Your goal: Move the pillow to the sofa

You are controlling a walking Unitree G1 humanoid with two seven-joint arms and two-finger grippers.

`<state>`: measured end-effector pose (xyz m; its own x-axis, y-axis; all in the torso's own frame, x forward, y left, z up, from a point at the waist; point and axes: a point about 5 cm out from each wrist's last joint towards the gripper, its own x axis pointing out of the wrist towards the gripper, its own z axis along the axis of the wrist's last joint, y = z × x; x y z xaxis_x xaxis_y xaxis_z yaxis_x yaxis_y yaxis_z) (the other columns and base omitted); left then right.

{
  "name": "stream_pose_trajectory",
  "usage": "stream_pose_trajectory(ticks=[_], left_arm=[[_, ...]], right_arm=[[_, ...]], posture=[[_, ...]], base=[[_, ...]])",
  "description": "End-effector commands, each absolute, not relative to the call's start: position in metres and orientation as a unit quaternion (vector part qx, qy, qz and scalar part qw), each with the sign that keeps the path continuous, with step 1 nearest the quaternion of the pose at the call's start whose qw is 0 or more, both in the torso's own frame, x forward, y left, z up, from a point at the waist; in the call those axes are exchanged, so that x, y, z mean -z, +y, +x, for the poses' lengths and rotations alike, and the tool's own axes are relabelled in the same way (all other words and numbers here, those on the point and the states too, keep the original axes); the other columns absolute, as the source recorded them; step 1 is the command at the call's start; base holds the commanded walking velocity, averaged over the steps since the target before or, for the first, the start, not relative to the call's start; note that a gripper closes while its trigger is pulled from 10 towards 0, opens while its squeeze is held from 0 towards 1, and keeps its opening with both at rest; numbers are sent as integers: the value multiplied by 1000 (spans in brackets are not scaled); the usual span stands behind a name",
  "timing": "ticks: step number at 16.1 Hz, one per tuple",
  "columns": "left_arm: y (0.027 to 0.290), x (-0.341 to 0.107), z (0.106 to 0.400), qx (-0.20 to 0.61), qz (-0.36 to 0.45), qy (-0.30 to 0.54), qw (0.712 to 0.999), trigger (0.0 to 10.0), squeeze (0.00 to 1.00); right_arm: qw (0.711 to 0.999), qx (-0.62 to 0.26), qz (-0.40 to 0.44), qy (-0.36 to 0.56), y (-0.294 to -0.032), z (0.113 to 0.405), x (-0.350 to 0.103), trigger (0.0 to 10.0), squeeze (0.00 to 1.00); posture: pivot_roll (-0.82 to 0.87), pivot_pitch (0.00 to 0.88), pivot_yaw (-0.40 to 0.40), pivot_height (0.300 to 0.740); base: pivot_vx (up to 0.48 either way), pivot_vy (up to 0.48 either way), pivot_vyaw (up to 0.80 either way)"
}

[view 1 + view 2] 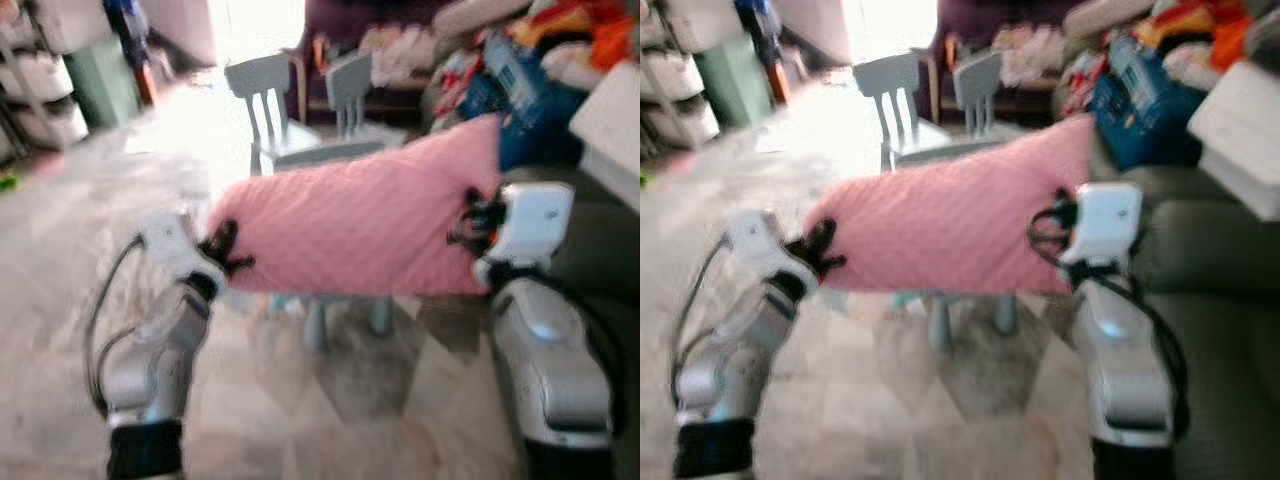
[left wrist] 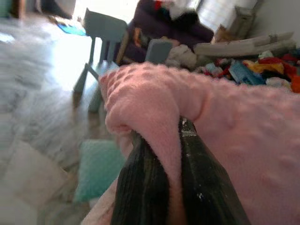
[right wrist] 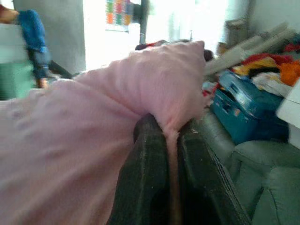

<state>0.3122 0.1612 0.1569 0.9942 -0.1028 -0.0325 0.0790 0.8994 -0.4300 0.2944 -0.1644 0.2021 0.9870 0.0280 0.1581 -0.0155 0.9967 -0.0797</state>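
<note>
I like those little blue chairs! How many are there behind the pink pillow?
3. One chair stands on the left past the pillow, another chair just to its right, and a third, nearer one is partly hidden by the pillow. The pillow could be hiding more.

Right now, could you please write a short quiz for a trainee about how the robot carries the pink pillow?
1. True or false: both pincers are pinching the pink pillow.
2. Which is behind the pillow? A) small pale blue chairs B) a bicycle C) a television
3. On which side of the robot is the grey-green sofa?

Key:
1. True: the left pincer grips one end and the right pincer grips the other.
2. A
3. Its right.
</note>
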Motion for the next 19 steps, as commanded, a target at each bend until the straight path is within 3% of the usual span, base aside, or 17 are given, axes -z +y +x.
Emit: stream_pose_trajectory(ticks=[1,16,19], left_arm=[[162,-161,313,43,-219,19,975,10000,0],[170,-160,314,25,-224,16,974,10000,0],[170,-160,314,25,-228,16,973,10000,0]], right_arm=[[994,-6,-41,-97,-166,294,-210,10000,0],[995,-8,-39,-89,-166,294,-207,10000,0],[995,-9,-39,-89,-165,294,-207,10000,0]], posture=[[-189,0,12,740],[-191,0,13,740],[-191,0,13,740]], base=[[-296,0,0],[-37,0,0],[0,341,0]])
